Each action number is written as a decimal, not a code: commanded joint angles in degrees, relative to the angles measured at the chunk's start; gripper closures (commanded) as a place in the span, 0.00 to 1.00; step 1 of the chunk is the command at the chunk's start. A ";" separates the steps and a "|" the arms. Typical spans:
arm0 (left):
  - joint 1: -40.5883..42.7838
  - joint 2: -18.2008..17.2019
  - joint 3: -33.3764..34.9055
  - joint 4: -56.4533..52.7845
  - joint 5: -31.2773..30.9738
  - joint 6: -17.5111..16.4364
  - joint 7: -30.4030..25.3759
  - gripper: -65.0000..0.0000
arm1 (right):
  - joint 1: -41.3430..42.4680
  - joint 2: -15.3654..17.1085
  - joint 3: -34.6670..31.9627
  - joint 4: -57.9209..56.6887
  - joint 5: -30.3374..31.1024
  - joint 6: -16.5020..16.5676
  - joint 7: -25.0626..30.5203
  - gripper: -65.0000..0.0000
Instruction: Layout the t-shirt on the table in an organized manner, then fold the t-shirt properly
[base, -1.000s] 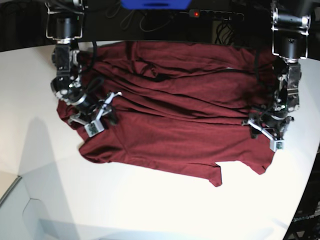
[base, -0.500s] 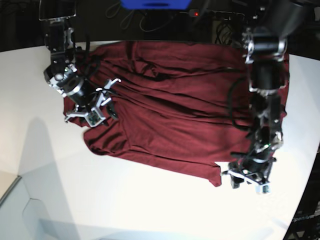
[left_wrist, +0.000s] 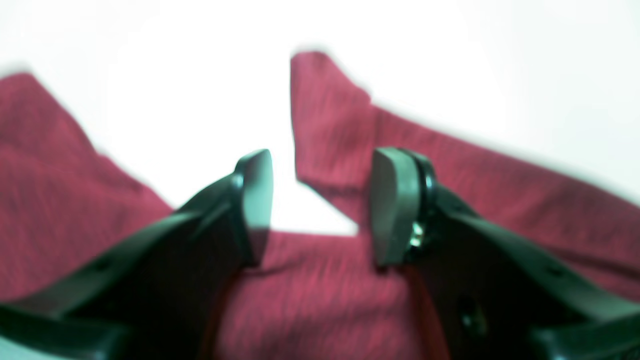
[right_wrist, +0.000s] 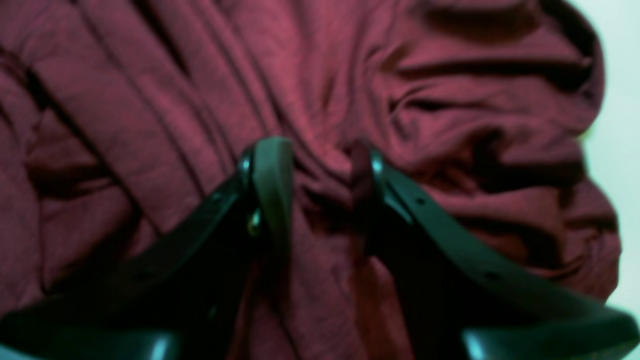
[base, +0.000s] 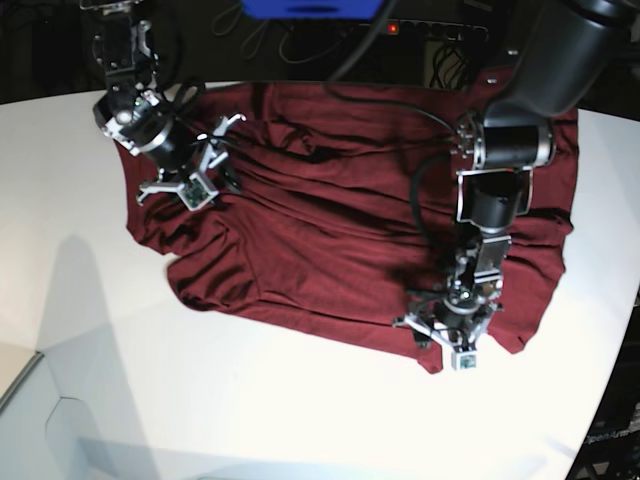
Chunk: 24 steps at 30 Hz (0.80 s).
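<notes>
Your left pincer (base: 447, 343) hovers open over the t-shirt (base: 340, 220) hem notch; your right pincer (base: 190, 170), open, straddles bunched folds on the desk (base: 250, 410).

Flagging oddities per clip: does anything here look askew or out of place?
The wrinkled maroon long-sleeved fabric t-shirt lies skewed on the smooth white table, heavily creased, with a small notch-like flap jutting from its near hem. Nothing looks torn or spilled.

Bare surface (base: 250, 410) lies open along the near side and far left. The shirt (base: 340, 230) covers the middle, with both arms over it: left end effector (base: 445, 340) near its front hem, right end effector (base: 195, 165) at its left.
</notes>
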 joint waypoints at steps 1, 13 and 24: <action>-2.46 0.00 0.02 0.43 -0.30 -0.03 -1.19 0.52 | 0.38 0.33 0.21 1.11 0.81 0.15 1.55 0.68; -2.46 0.08 3.45 -5.46 -0.48 0.06 -5.14 0.53 | -1.56 0.33 0.30 1.11 0.81 0.15 1.55 0.68; -2.46 0.96 7.23 -4.76 -0.65 0.06 -5.41 0.99 | -4.37 0.42 4.08 1.02 0.81 0.15 1.55 0.69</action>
